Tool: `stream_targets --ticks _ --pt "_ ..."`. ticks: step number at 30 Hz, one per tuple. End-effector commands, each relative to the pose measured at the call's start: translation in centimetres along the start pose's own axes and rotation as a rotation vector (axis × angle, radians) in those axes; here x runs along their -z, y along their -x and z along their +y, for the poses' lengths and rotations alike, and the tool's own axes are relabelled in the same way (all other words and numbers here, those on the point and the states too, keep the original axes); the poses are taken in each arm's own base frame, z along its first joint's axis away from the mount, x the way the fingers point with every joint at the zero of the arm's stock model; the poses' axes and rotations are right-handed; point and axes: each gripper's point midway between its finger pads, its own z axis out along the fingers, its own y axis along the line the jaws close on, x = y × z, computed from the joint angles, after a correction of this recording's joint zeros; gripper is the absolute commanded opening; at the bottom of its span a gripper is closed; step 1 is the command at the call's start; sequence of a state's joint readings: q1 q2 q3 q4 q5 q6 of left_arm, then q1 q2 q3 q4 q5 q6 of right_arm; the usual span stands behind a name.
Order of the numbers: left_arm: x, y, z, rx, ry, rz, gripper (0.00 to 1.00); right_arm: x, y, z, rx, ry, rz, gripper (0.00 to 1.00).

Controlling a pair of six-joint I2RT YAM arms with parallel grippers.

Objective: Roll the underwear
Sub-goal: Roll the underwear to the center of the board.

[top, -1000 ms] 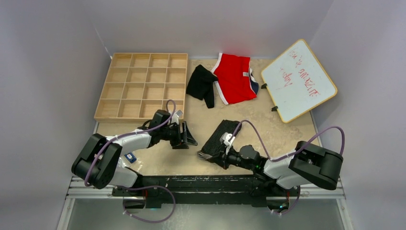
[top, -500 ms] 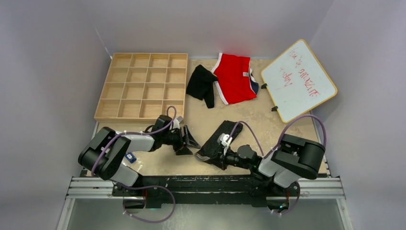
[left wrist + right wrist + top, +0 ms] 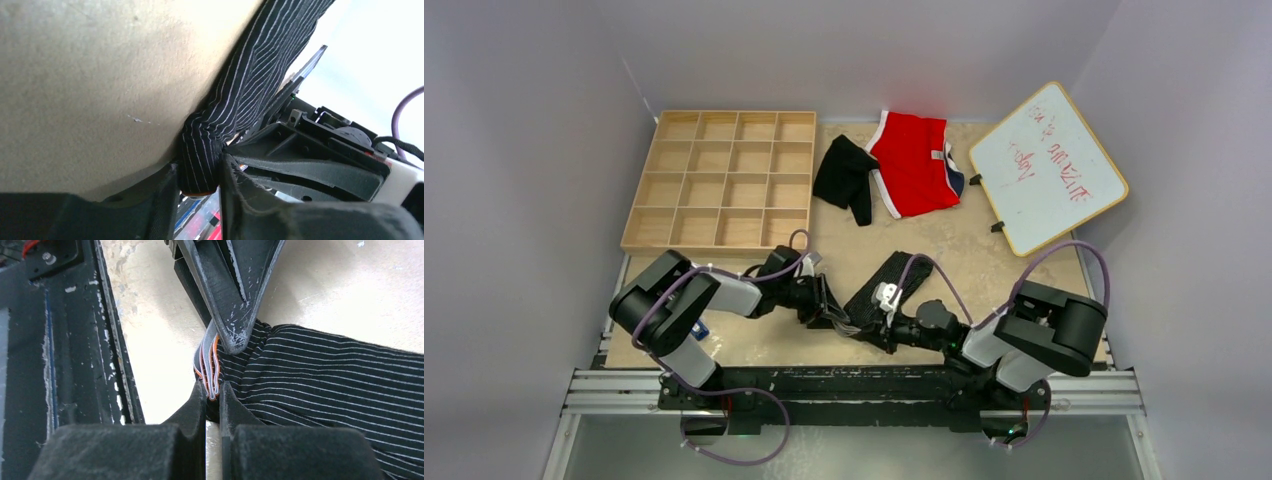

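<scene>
Left pincer (image 3: 198,172) half-closed, squeezing the folded corner of the striped black underwear (image 3: 250,85) between its fingers. Right pincer (image 3: 213,390), facing it, clamped tight on the same corner's waistband edge. The garment stretches away beyond both.

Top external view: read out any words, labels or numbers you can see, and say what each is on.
Whiteboard: red handwriting, several lines, too blurred to read.
Red briefs: a small tag at the waistband, too small to read.
Nothing else bears text.
</scene>
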State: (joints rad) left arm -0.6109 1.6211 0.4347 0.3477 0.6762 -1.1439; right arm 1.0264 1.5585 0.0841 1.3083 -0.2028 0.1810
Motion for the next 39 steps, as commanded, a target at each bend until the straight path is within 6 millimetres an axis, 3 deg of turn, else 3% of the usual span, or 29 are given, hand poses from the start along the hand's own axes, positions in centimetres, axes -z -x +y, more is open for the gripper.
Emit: stream_targets --ticks 1,5,7,8,13,17,19,24,26,30,32,33,34,35,39 --pt "-0.4 1.5 3.5 -0.003 0.165 -0.091 0.23 0.0 -0.3 -0.4 0.117 0.009 0.060 0.06" --pt "0.0 2.5 2.7 -0.021 0.176 -0.141 0.00 0.0 0.9 0.0 0.240 0.041 0.074 0.33" --pt "0.6 3.2 2.2 -0.027 0.188 -0.190 0.00 -0.2 1.6 0.3 0.331 0.046 0.091 0.55" --pt "1.0 3.6 2.2 -0.023 0.196 -0.216 0.00 -0.3 1.9 0.6 0.382 0.058 0.106 0.59" --pt "3.1 4.4 3.2 0.031 0.225 -0.317 0.00 -0.7 4.0 0.5 0.541 0.008 0.110 0.64" --pt "5.2 4.1 4.7 0.083 0.245 -0.379 0.00 -0.3 6.7 -1.4 0.665 -0.162 0.045 0.65" --pt "6.0 3.3 5.6 0.107 0.260 -0.391 0.00 0.2 8.4 -2.5 0.652 -0.256 -0.010 0.66" --pt "7.7 1.7 7.0 0.172 0.254 -0.441 0.00 0.7 9.6 -3.6 0.444 -0.374 -0.097 0.72" --pt "7.7 1.4 6.6 0.171 0.206 -0.443 0.00 0.5 9.8 -3.9 0.329 -0.419 -0.100 0.75" --pt "6.8 0.4 3.0 0.051 0.059 -0.330 0.00 -0.4 8.9 -3.4 0.191 -0.408 -0.030 0.59" --pt "6.3 -0.3 1.5 -0.014 0.030 -0.233 0.00 -0.3 8.8 -3.4 0.186 -0.407 -0.053 0.57" --pt "6.1 -0.7 0.9 -0.039 0.025 -0.184 0.00 -0.1 8.6 -3.4 0.184 -0.405 -0.069 0.61" --pt "5.8 -1.1 0.3 -0.067 0.022 -0.145 0.00 -0.1 8.7 -3.1 0.203 -0.379 -0.082 0.75" --pt "5.6 -1.4 0.0 -0.086 0.028 -0.119 0.00 -0.2 8.7 -2.5 0.259 -0.330 -0.090 0.83" --pt "5.7 -1.7 -0.5 -0.091 0.054 -0.120 0.04 -0.6 7.0 1.4 0.512 -0.086 -0.046 0.82"
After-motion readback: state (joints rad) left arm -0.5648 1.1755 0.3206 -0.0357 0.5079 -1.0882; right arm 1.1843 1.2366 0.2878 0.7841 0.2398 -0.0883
